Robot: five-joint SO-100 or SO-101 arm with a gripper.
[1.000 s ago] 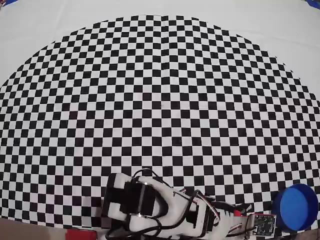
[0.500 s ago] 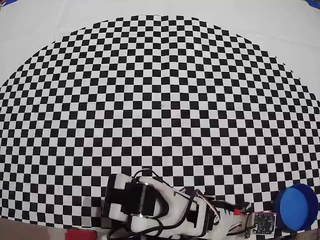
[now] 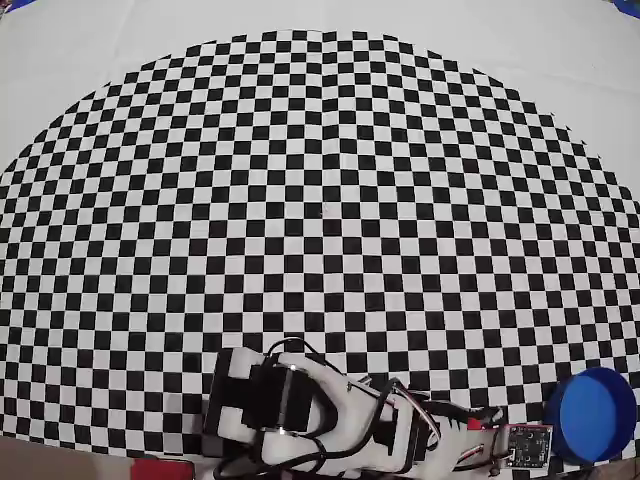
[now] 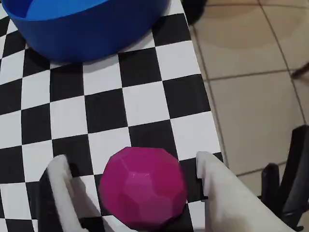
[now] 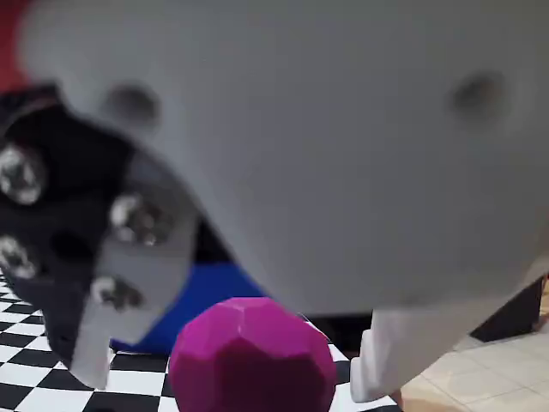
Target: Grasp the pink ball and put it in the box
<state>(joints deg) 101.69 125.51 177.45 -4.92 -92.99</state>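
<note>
Pink ball [image 4: 143, 188] sits between the open pincer [image 4: 130, 166] fingers, near the box [image 4: 87, 24].

Light is even and soft in all three views, with no hard glare. The overhead view bends little at its edges: the checkered mat itself is cut round, its squares shrinking toward the far rim. In the wrist view the pink ball [image 4: 143, 188] is fairly sharp and casts a soft shadow to its left, while the white fingers [image 4: 63, 193] blur slightly. In the other close gripper view the arm's pale body [image 5: 326, 146] fills much of the picture, badly out of focus.
</note>
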